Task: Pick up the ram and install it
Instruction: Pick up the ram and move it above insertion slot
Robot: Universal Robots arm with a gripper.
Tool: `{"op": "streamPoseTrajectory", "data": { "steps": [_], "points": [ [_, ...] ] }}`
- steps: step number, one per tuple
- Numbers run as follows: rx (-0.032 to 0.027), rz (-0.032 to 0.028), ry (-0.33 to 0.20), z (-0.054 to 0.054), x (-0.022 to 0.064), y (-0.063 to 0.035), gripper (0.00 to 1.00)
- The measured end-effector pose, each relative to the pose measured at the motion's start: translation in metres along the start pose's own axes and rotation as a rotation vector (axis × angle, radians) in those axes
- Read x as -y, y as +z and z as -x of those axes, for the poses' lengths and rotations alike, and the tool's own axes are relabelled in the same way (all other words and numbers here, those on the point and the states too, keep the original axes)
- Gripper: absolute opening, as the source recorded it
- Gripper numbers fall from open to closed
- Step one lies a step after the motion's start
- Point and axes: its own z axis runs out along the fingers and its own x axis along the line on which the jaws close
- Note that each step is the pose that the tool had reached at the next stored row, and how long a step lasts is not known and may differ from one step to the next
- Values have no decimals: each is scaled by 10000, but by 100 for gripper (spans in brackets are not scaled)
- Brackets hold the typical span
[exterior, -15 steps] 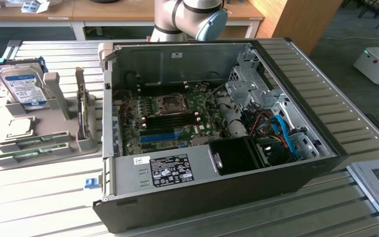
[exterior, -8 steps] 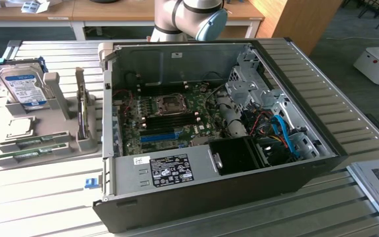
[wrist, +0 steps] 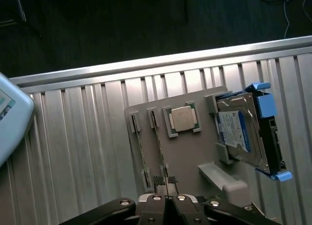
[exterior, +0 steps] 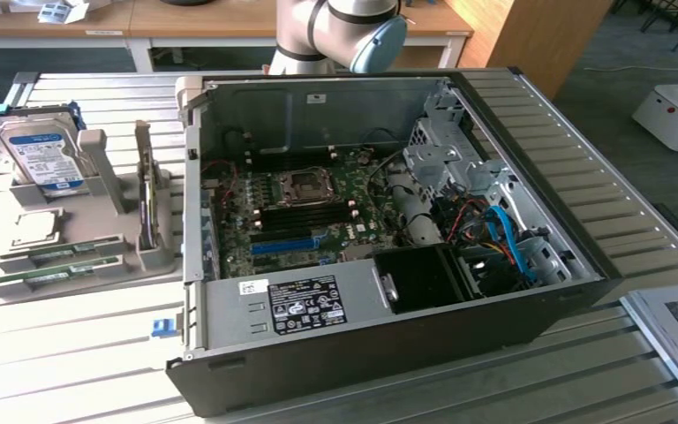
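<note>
Slatted table [wrist: 73, 147], ram [wrist: 160, 152] beside CPU [wrist: 183, 119], hard drive [wrist: 239, 132]

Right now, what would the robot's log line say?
end effector: shut, over holder tray | ram: in tray slot, not held | PC case: open

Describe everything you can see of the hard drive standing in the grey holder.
The hard drive is a silver metal box with a white-and-blue label on its broad face. A dark carrier frame with blue plastic ends runs along one edge. It stands on edge in a slot of the grey holder, on the slatted table, to the exterior view's left of the open computer case. Nothing grips it.
</note>
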Motion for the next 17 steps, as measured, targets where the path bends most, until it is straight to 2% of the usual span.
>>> {"op": "streamPoseTrajectory", "data": {
  "steps": [17],
  "points": [
    [-90, 48, -2110, 0, 0, 2, 10]
  ]
}}
